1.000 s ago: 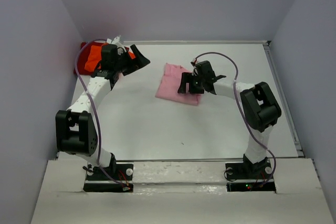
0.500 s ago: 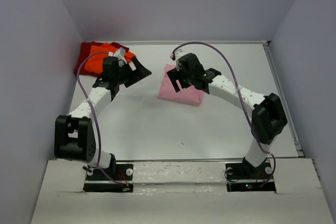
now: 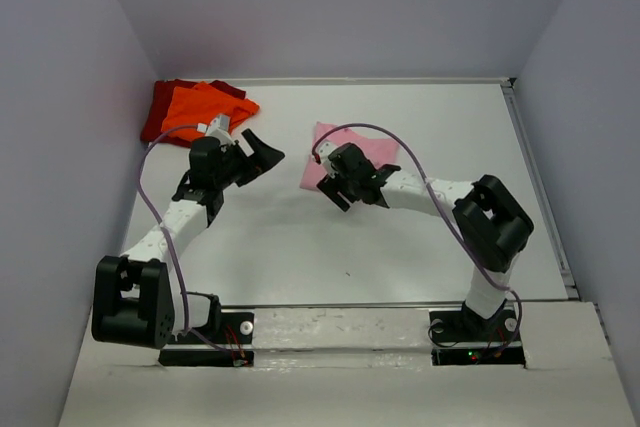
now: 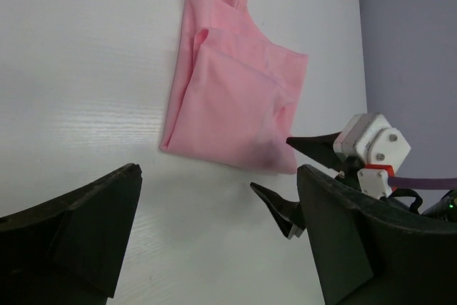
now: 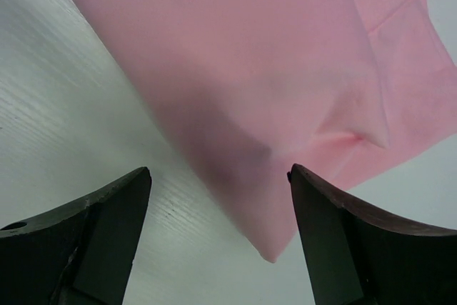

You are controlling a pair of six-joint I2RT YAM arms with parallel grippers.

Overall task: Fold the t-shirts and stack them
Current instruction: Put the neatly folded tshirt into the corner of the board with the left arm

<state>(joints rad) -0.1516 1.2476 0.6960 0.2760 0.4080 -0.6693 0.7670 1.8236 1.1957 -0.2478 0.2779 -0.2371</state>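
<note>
**Q:** What does the overhead view show, starting with the biggest thing?

**A:** A white desk (image 3: 300, 247) walled in on three sides, with two robot arms bolted at its near edge. Three t-shirts lie on it in two places.

**Q:** Where are the shirts?

**A:** In the far left corner, the orange t-shirt (image 3: 205, 107) lies on top of the dark red t-shirt (image 3: 158, 107), whose edges show along the left and far sides. That looks like the start of the stack, tucked out of the working area. I cannot tell how neatly either is folded. The pink t-shirt (image 3: 370, 147) lies alone near the middle of the desk, well apart from the other two. It is flat and already doubled over into a rough rectangle, with a layered fold visible along one side.

**Q:** Why is the pink one out there?

**A:** Probably because the middle gives both arms room to reach it. It appears to be the shirt in hand, either for another fold or for carrying to the pile.

**Q:** And the claws?

**A:** The right claw (image 3: 342, 179) is over the pink shirt's near left corner. Its fingers are spread, the corner lies between them in the wrist view, and they pinch nothing; whether they touch the cloth I cannot tell. It seems lined up to grab that corner. The left claw (image 3: 258, 152) is spread wide and empty over bare desk between the pile and the pink shirt, facing the shirt, likely ready to help.
</note>
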